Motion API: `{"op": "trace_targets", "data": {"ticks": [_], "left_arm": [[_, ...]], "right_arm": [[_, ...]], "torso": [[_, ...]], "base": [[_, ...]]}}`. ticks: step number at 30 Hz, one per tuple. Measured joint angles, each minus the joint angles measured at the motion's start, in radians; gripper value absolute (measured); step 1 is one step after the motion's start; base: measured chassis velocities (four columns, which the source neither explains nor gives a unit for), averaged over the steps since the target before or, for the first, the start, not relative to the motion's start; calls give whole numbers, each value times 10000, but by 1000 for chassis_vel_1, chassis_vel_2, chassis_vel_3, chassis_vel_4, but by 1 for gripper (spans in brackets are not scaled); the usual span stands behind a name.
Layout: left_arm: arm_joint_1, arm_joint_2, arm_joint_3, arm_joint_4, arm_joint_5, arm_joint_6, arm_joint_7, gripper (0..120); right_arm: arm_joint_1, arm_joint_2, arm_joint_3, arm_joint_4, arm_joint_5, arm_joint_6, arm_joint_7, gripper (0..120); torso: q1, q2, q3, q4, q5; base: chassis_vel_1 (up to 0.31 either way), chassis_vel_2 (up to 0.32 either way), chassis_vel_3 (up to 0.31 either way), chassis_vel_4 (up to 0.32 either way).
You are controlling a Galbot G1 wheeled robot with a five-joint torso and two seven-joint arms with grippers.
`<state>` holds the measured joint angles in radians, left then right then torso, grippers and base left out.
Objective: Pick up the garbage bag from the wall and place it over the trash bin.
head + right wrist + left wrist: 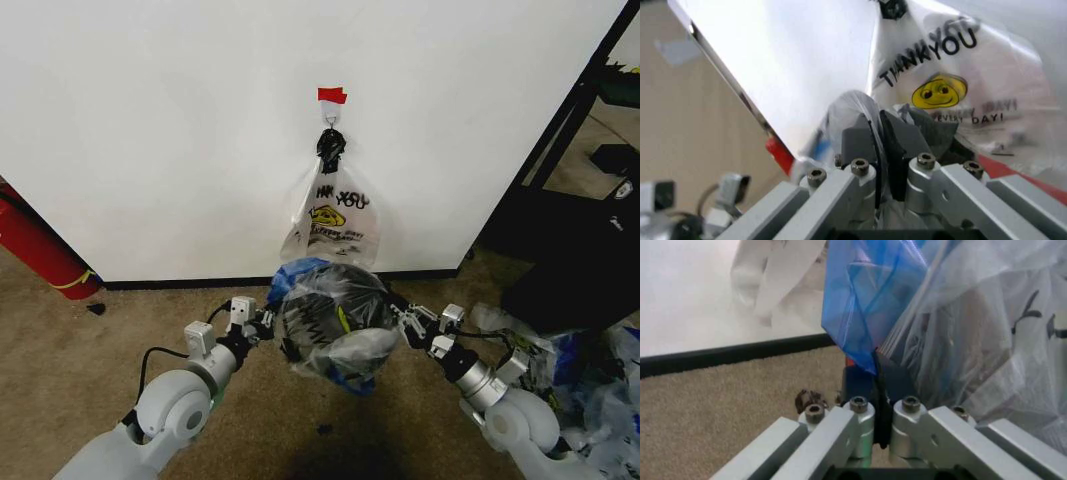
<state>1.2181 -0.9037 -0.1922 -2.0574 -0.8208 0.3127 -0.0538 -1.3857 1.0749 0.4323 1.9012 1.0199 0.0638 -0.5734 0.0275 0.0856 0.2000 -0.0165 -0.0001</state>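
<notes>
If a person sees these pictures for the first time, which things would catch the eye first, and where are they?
Probably the garbage bag, see-through with blue patches, draped over the black mesh trash bin on the carpet at the centre, with the left gripper and right gripper shut on its two sides. Above it, a clear smiley "THANK YOU" bag hangs from a hook under red tape on the white wall.

Even indoor light brightens the white wall (150,130); a dark shadow pools on the carpet (340,455) below the robot. Both wrist views are soft and blurred up close.
</notes>
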Motion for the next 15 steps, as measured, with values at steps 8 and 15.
{"op": "trace_targets", "data": {"ticks": [8, 15], "left_arm": [[-124, -267, -177, 78, -635, -215, -252, 30], [-86, -660, -595, 226, -932, -208, -720, 54]], "right_arm": [[4, 222, -208, -374, 918, 232, 127, 0], [168, 499, -419, -850, 1673, 787, 906, 0]], "torso": [[0, -2, 0, -1, 1], [0, -2, 0, -1, 2]], "base": [[0, 0, 0, 0], [0, 0, 0, 0]]}}
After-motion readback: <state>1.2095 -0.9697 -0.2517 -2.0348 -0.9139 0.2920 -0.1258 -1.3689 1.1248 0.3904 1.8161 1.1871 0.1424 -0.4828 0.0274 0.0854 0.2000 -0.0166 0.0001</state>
